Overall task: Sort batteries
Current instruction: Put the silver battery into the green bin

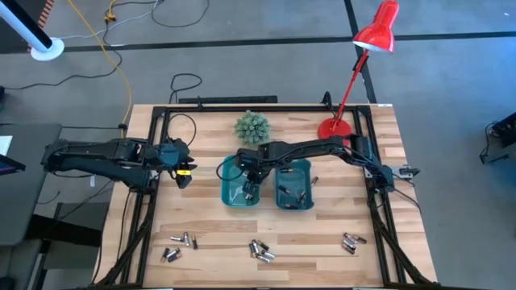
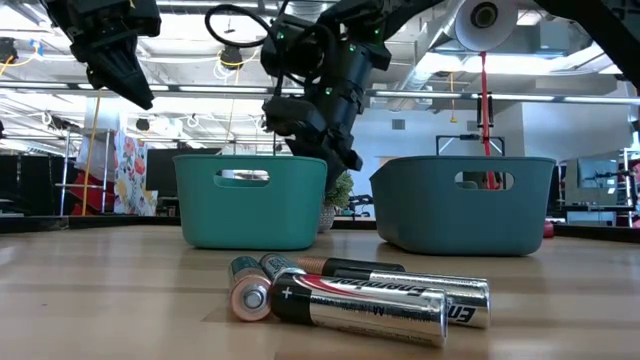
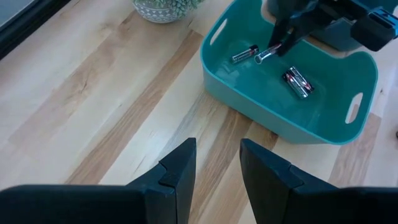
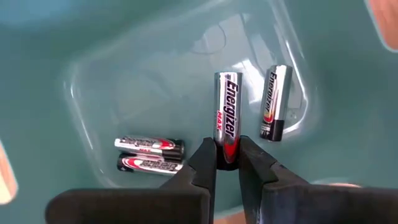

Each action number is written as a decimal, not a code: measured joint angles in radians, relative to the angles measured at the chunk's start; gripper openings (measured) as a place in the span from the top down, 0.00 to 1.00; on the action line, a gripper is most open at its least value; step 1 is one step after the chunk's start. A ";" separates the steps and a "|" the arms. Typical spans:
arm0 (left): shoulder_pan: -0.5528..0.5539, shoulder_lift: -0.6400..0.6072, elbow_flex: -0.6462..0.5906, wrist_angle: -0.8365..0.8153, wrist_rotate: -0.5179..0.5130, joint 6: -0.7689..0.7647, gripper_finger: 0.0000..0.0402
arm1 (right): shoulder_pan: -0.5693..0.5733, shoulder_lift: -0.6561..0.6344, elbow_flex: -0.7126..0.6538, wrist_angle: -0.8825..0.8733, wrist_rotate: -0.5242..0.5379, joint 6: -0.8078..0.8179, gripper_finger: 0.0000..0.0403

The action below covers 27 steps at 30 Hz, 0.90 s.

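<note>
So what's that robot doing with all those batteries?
It's sorting them into bins. The right gripper is pinching one Energizer battery and holding it over the left teal bin, where three batteries already lie. The right teal bin also has a few inside. The left gripper waits open over the bare table beside the bins. More loose batteries wait in little heaps along the table's front edge.

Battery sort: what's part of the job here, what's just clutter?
In the job:
- right gripper, shut on a battery over the left teal bin
- right teal bin
- loose batteries at the table's front
- left gripper, open, waiting off to the side

Just lying about:
- red desk lamp
- small green plant
</note>
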 joint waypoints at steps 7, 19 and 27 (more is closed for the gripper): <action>0.000 0.000 0.000 0.000 0.000 -0.001 0.70 | 0.003 0.000 0.000 -0.002 0.000 -0.062 0.86; 0.000 0.000 0.000 0.000 0.000 -0.003 0.70 | 0.003 0.000 0.000 -0.002 -0.002 -0.063 0.85; 0.000 0.000 0.000 0.000 0.000 -0.003 0.70 | 0.001 0.000 0.000 0.027 -0.002 -0.064 0.72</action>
